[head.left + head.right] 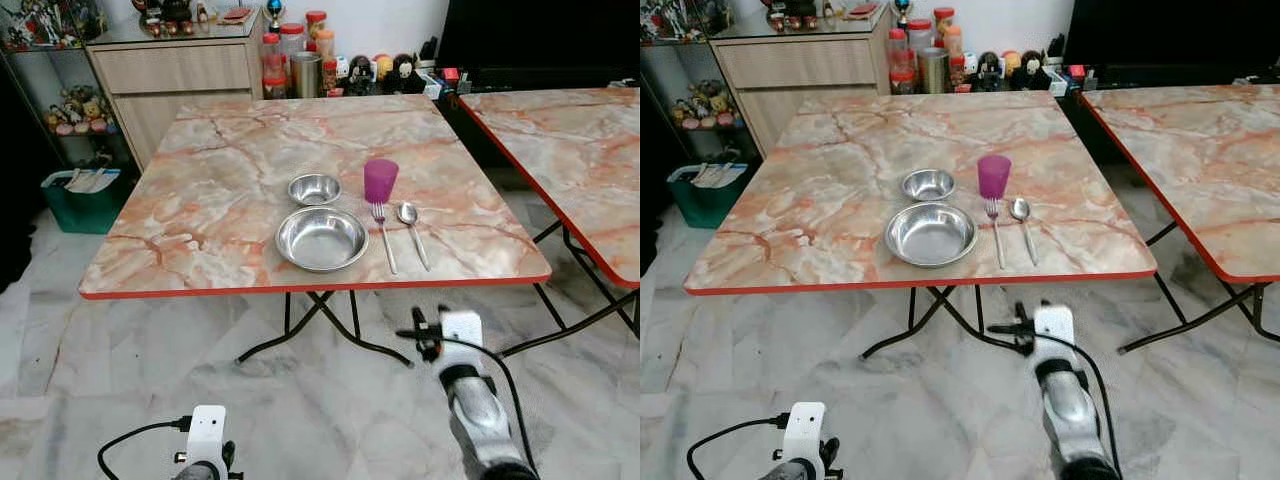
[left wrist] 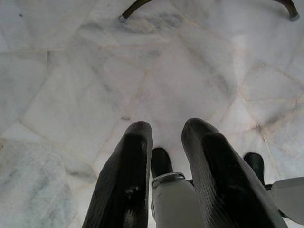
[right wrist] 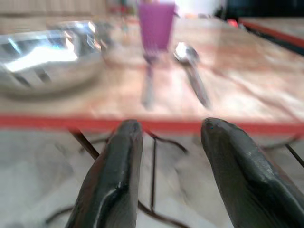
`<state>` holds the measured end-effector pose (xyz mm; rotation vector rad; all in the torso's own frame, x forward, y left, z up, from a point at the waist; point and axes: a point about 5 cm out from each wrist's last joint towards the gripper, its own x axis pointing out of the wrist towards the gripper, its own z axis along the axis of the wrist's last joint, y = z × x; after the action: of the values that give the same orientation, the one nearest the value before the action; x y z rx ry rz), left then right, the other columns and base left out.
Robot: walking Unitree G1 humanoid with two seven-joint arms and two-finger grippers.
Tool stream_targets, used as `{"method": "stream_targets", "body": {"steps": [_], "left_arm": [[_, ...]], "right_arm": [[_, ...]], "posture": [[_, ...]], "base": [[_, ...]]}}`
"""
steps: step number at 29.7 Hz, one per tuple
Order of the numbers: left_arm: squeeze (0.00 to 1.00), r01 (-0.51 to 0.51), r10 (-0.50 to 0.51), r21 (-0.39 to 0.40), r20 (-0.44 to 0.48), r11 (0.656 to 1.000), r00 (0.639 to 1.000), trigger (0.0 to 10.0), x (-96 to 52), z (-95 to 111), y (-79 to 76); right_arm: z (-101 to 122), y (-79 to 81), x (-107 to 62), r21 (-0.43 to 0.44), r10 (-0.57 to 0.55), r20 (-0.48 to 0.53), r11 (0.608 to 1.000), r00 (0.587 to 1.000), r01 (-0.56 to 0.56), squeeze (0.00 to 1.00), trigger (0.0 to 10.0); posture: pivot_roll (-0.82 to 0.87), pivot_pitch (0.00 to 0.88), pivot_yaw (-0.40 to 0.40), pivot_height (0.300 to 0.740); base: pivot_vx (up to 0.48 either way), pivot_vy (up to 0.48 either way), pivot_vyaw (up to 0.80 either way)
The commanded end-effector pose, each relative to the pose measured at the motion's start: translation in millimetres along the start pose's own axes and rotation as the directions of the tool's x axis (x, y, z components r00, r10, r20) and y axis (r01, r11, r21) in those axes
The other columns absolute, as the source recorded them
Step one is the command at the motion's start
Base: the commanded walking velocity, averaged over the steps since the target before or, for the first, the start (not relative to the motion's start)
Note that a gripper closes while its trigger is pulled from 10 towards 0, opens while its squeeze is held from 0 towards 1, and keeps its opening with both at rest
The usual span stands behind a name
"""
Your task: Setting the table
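Marble counter (image 1: 210,200) with large bowl (image 1: 321,239), small bowl (image 1: 314,188), purple cup (image 1: 380,180), fork (image 1: 383,236), spoon (image 1: 411,230), right end effector (image 3: 171,137) spread and empty at its edge, left end effector (image 2: 166,137) parted over floor (image 2: 71,71)

**Place setting lying near the table's front edge**

A marble-patterned table (image 1: 840,190) with a red rim is standing on a pale stone floor (image 1: 940,410). A large steel bowl (image 1: 931,234) is sitting near the front edge, with a small steel bowl (image 1: 928,184) just behind it. A purple cup (image 1: 993,176) is standing upright to their right. A fork (image 1: 995,230) and a spoon (image 1: 1022,225) are lying side by side in front of the cup, handles pointing toward the edge. The right arm (image 1: 1065,400) is reaching forward just in front of the table edge, and the left arm's white wrist (image 1: 803,430) is hanging low over the floor. A second table (image 1: 1200,160) is standing at the right. Jars (image 1: 925,55) are lining the far wall beside a wooden cabinet (image 1: 800,70).
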<state>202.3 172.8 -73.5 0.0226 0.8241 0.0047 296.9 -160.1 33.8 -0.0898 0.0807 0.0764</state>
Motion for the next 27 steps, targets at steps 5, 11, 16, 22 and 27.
{"method": "stream_targets", "body": {"steps": [5,11,16,22,27], "left_arm": [[0.0,0.018,-0.017,0.035,-0.002,0.999,1.0,10.0,0.3,1,-1.0],[0.0,0.02,-0.02,0.051,-0.004,0.999,1.0,10.0,0.0,0,-1.4],[0.0,0.025,-0.025,0.048,-0.005,0.999,1.0,10.0,-0.1,-1,-2.0],[0.0,0.031,-0.031,0.05,0.005,0.998,1.0,10.0,0.8,3,-3.5],[0.0,0.024,-0.024,0.034,0.015,0.999,1.0,10.0,1.3,5,-3.6]], "right_arm": [[13,13.4,9.9,0.008,0.033,0.035,0.999,0.999,-0.034,0.0,10.0],[16,16.2,13.4,0.002,0.03,0.036,1.0,0.999,-0.03,0.0,10.0],[20,12.5,16.4,0.01,0.01,0.044,1.0,0.999,-0.011,0.0,10.0],[31,13.7,20.9,-0.02,0.019,0.097,1.0,0.995,-0.017,0.0,10.0],[52,7.2,29.6,0.016,-0.027,0.171,1.0,0.985,0.025,0.0,10.0]], "posture": [[-0.03,0.0,0.028,0.74],[-0.03,0.0,0.026,0.74],[-0.03,0.0,0.024,0.74],[-0.02,0.0,0.017,0.74],[-0.02,0.0,0.017,0.74]], "base": [[0.0,0.0,0.0],[0.0,0.0,0.0],[0.0,0.0,0.0],[0.0,0.0,0.0],[0.148,0.0,0.0]]}}
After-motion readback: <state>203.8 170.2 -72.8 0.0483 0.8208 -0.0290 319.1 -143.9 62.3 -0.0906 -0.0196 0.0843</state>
